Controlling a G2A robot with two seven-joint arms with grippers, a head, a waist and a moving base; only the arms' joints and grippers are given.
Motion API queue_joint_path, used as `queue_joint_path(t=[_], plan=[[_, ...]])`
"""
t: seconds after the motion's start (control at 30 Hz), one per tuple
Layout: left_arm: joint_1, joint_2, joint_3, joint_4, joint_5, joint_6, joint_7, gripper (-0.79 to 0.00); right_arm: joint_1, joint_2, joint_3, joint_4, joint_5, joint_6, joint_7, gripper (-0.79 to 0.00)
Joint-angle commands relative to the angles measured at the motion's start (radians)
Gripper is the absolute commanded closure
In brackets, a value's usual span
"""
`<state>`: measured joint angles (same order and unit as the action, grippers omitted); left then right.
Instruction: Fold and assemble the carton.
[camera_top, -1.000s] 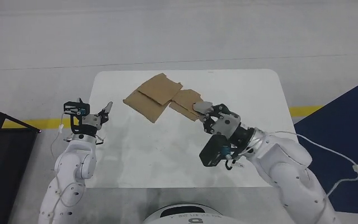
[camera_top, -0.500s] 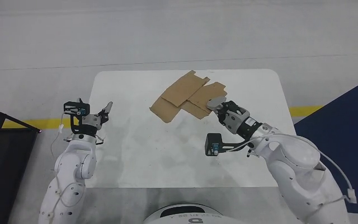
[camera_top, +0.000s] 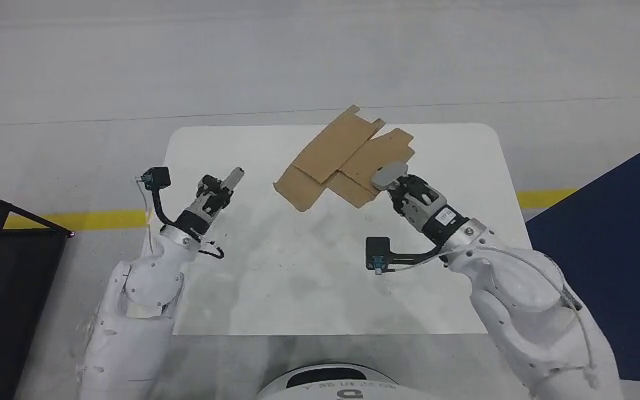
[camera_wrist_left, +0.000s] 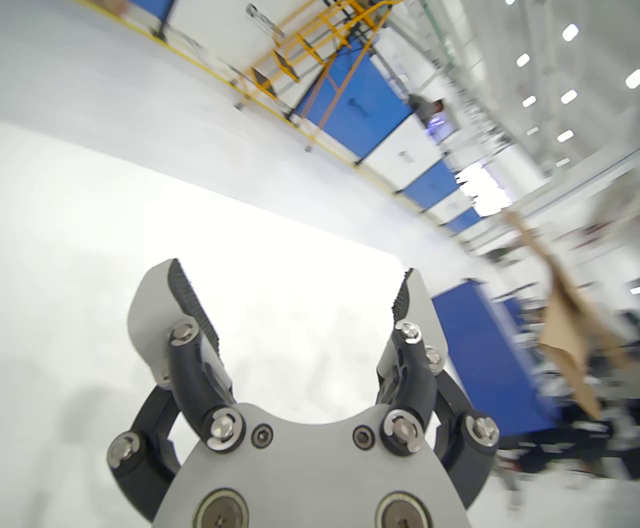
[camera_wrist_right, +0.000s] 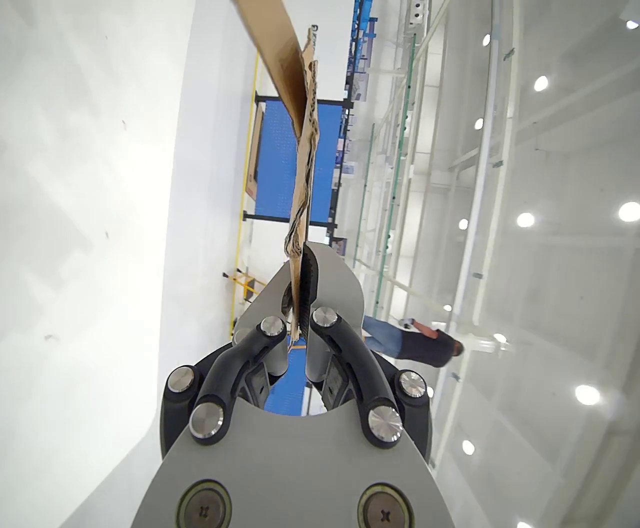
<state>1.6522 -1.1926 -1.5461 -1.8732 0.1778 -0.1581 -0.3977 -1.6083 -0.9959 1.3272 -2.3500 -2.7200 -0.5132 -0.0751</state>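
**A:** How many of each?

**B:** One carton (camera_top: 345, 160), flat brown cardboard with several flaps. Two grippers. One white table (camera_top: 300, 290).

**A:** Where is the carton against the grippers?

**B:** The right gripper (camera_top: 392, 178) is clamped on the carton's edge, its fingers pressed together on the cardboard. From that grip the sheet spreads toward 10 o'clock, over the table's 12-to-1 o'clock part. Its far flaps cross the far edge in the top view.

**A:** And the left?

**B:** The left gripper (camera_top: 228, 180) is near the table's 9 o'clock side, fingers spread apart, holding nothing. The carton is well apart from it, toward 3 o'clock.
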Motion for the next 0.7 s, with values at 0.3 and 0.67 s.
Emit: queue_joint_path(t=[0.3,0.67], plan=[[-0.002,-0.012,0.092,-0.026,-0.740,0.145,-0.249,-0.785,-0.064,-0.001,0.018,0.000,-0.069,0.068,0.055,0.000],[-0.088,-0.029,0.239,-0.019,-0.741,0.114,-0.212,-0.748,-0.045,-0.006,-0.020,0.000,-0.088,0.039,0.038,0.000]])
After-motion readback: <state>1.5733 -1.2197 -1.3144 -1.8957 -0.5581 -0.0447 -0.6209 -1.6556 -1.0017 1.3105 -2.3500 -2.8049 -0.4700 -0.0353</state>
